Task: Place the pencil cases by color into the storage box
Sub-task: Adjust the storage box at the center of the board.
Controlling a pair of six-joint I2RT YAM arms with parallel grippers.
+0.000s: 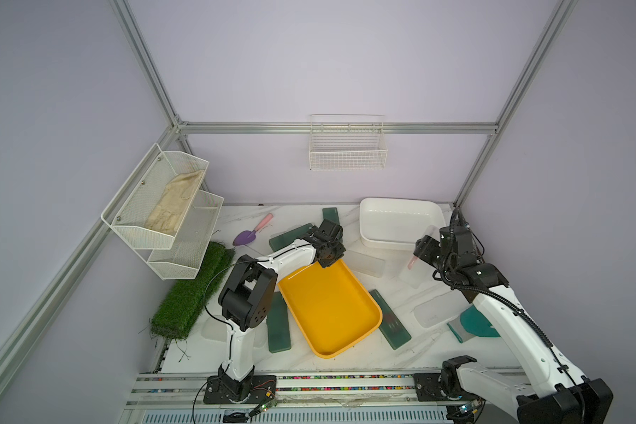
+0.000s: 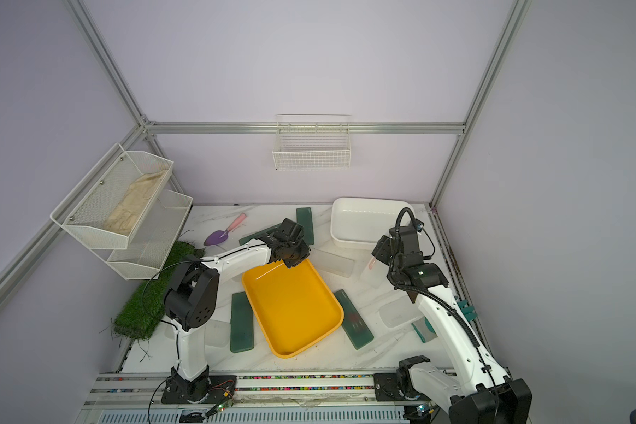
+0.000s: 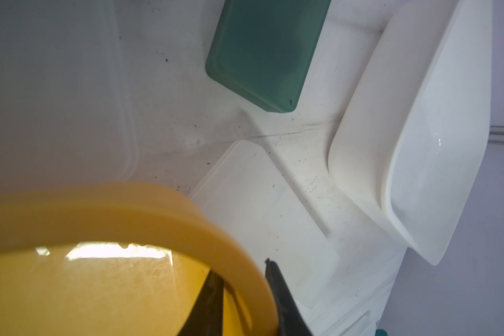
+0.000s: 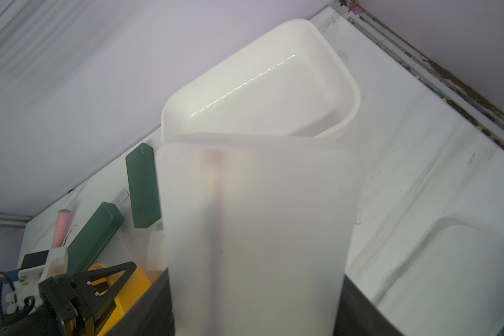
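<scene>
Pencil case point(image 4: 253, 232) aloft in right tool point(image 1: 423, 251), left tool point(image 1: 326, 262) pinching tray point(image 1: 331, 315)

left claw point(image 2: 291, 263) touches the yellow box's point(image 2: 294, 312) corner.

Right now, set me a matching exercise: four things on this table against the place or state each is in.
Things:
1. yellow tray
2. white bin
3. frosted case with something pink inside
4. purple trowel

States:
A. held by the right gripper
B. empty, back right of the table
C. rim pinched by the left gripper
D. lying loose, back left of the table

Pairs: 1-C, 2-B, 3-A, 4-D
</scene>
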